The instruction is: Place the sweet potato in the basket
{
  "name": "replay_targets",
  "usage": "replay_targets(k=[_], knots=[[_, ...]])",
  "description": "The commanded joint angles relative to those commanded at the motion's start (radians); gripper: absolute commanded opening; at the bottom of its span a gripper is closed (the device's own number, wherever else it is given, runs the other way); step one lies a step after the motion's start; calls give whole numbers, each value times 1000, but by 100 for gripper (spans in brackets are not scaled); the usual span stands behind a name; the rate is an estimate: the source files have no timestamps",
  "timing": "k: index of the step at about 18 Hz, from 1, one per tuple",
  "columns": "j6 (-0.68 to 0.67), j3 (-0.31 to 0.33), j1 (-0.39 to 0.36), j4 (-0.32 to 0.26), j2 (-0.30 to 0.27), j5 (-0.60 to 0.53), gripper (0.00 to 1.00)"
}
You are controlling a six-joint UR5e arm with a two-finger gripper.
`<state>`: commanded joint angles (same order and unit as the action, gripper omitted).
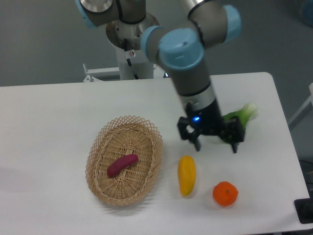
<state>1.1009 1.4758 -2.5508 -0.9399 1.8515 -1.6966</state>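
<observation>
The sweet potato (pixel 122 165), a small magenta tuber, lies inside the light tan wicker basket (pixel 98 147) at the lower left of the table. My gripper (pixel 215 145) hangs to the right of the basket, above the table between the yellow fruit and the green vegetable. Its two black fingers are spread apart and hold nothing.
A yellow-orange oblong fruit (pixel 186 175) lies just right of the basket. A round orange (pixel 225 193) sits near the front right. A green leafy vegetable (pixel 240 116) lies behind the gripper. The white table's right edge (pixel 288 142) is close by.
</observation>
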Motion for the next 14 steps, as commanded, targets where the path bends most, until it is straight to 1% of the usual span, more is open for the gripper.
replay_targets(k=[2, 3, 4, 6, 8, 10, 14], knots=[[130, -26, -40, -98, -8, 3, 100], [181, -40, -60, -137, -18, 8, 100], [221, -46, -87, -160, -20, 24, 100], [278, -49, -133, -178, -34, 81, 100], [327, -48, -166, -203, -41, 104, 100], [362, -48, -181, -207, -45, 120, 100], [364, -48, -186, -207, -43, 135, 100]])
